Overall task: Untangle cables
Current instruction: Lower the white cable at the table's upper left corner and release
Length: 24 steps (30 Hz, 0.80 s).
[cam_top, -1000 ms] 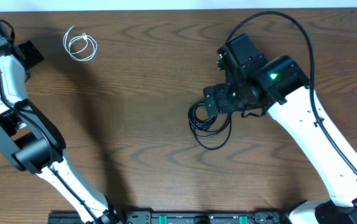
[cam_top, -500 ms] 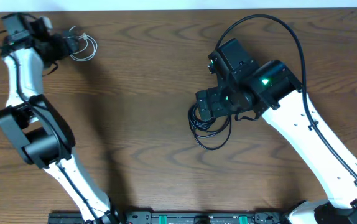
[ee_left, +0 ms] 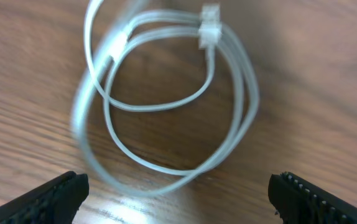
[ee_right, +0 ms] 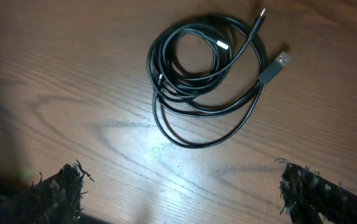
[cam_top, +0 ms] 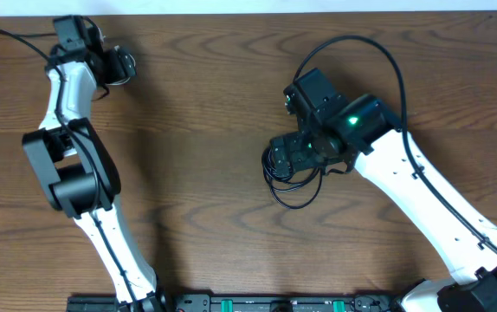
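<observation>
Both arms: white links (cam_top: pixel 422 192), black joints (cam_top: pixel 71 182) — one green light (cam_top: pixel 350 121), thick black wires (cam_top: pixel 352 37).

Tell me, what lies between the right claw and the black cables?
Only bare wooden tabletop, in the right wrist view; the open right gripper is clear of the black cables.

A short white cable (ee_left: pixel 250 102) lies in a loose coil of a few overlapping loops on the brown wood-grain table (ee_left: pixel 315 68); its small pale plug (ee_left: pixel 209 30) sits at the top of the coil, and the left side of the loops is blurred. The left gripper (ee_left: pixel 181 198) is spread wide, its two dark ridged fingertips (ee_left: pixel 48 199) showing at the bottom corners; the coil's lowest loop lies between them, touching neither.
</observation>
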Each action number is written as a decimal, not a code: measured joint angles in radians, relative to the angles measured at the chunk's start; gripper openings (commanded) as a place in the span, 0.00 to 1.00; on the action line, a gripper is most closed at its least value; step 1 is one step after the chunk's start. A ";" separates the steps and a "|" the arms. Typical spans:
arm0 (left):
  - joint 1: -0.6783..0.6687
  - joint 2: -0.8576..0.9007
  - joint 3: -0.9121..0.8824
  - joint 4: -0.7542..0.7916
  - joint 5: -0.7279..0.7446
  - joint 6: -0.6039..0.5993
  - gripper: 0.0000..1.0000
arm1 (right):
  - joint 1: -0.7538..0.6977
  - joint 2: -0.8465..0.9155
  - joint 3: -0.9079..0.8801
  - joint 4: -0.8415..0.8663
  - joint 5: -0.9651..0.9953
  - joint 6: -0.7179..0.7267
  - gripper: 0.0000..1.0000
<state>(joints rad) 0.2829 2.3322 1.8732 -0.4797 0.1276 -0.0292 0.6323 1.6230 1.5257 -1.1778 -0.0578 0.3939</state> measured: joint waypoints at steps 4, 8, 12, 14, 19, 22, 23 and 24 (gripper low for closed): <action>0.002 0.057 -0.003 0.039 -0.012 -0.008 0.74 | 0.000 0.000 -0.042 0.013 -0.002 0.000 0.99; 0.002 0.062 -0.003 0.098 -0.026 -0.013 0.40 | 0.000 0.000 -0.046 0.014 -0.002 0.000 0.99; 0.002 0.062 -0.003 0.127 -0.026 -0.018 0.08 | 0.000 0.000 -0.046 0.016 -0.002 0.000 0.99; 0.002 0.062 -0.003 0.136 -0.026 -0.015 0.08 | 0.000 0.000 -0.047 0.016 -0.002 0.000 0.99; 0.006 0.062 -0.003 0.140 -0.052 -0.005 0.07 | 0.000 0.000 -0.047 0.015 -0.003 0.000 0.99; 0.016 0.061 -0.003 0.146 -0.153 0.006 0.08 | 0.000 0.000 -0.047 0.015 -0.015 0.000 0.99; 0.022 0.059 -0.003 0.151 -0.191 0.012 0.07 | 0.000 0.000 -0.047 0.015 -0.019 0.000 0.99; 0.029 0.055 -0.003 0.160 -0.225 0.025 0.08 | 0.000 0.000 -0.047 0.014 -0.023 0.000 0.99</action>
<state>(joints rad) 0.3122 2.3871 1.8706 -0.3195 -0.0975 -0.0044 0.6323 1.6230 1.4788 -1.1637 -0.0803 0.3939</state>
